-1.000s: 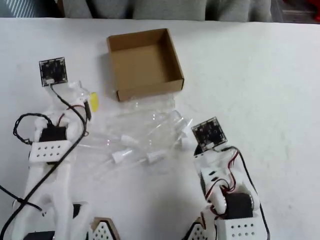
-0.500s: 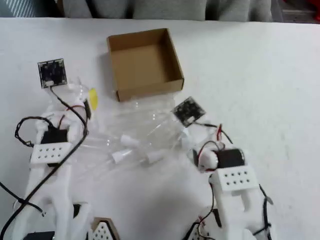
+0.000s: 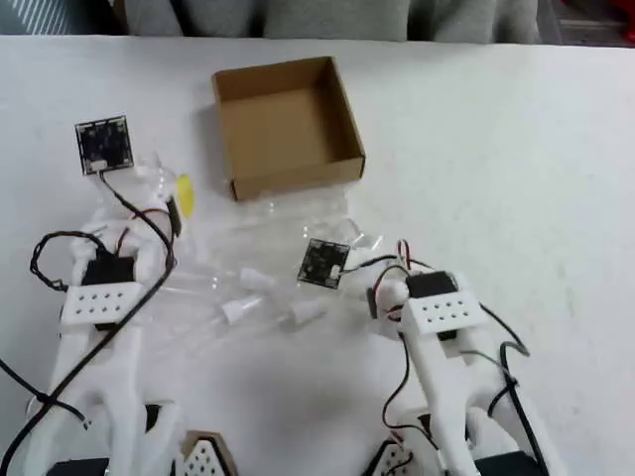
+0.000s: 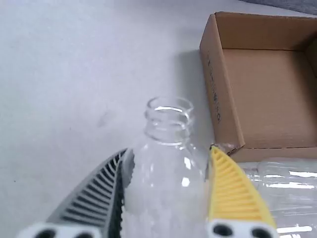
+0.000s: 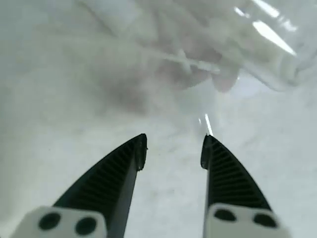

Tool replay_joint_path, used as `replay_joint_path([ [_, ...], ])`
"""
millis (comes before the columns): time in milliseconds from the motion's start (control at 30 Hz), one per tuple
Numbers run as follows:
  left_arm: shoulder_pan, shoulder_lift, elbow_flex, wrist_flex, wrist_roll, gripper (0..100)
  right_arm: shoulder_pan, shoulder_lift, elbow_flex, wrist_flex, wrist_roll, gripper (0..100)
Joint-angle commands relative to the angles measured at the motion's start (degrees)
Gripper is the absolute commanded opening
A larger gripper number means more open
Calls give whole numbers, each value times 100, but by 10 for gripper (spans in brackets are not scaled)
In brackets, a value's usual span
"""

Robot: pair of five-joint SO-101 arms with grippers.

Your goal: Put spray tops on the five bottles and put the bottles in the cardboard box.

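A bottle [image 4: 167,119], cut off below, is pinched in the left claw [image 4: 169,151]. The right claw [image 5: 173,144] hangs spread over blurred spray tops [image 5: 195,67].

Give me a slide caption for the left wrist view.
Left gripper, jaws shut on a capless clear bottle, beside the open cardboard box.

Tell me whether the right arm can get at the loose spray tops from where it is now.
Probably yes. The right gripper hangs over the table, jaws open, and the spray tops lie close by with nothing standing between; the lying bottles beside them may crowd the grasp.
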Motion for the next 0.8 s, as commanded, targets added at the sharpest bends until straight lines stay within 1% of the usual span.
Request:
replay_joint_path([
  [0, -84, -242, -26, -132, -9, 20, 66, 338, -325, -207, 422, 160],
  [100, -84, -242, -26, -123, -18, 20, 66, 796, -413, -453, 598, 159],
  [200, -84, -242, -26, -114, -18, 20, 75, 1262, -624, -470, 615, 152],
  [267, -84, -242, -26, -114, -18, 20, 75, 1525, -800, -453, 615, 107],
  [367, -84, -242, -18, -105, -18, 20, 224, 1763, -1055, -435, 615, 9],
  [433, -84, -242, -18, -97, -18, 20, 400, 1780, -1187, -268, 624, 28],
  [467, -84, -242, -18, -97, -18, 20, 497, 1771, -1257, -127, 633, 21],
  [600, -84, -233, -18, -97, -18, 20, 787, 1622, -1705, 655, 976, 27],
  [667, -84, -233, -18, -97, -18, 20, 884, 1508, -1925, 963, 932, 62],
  [767, -84, -233, 35, -132, -18, 20, 936, 1297, -2092, 1385, 993, 150],
])
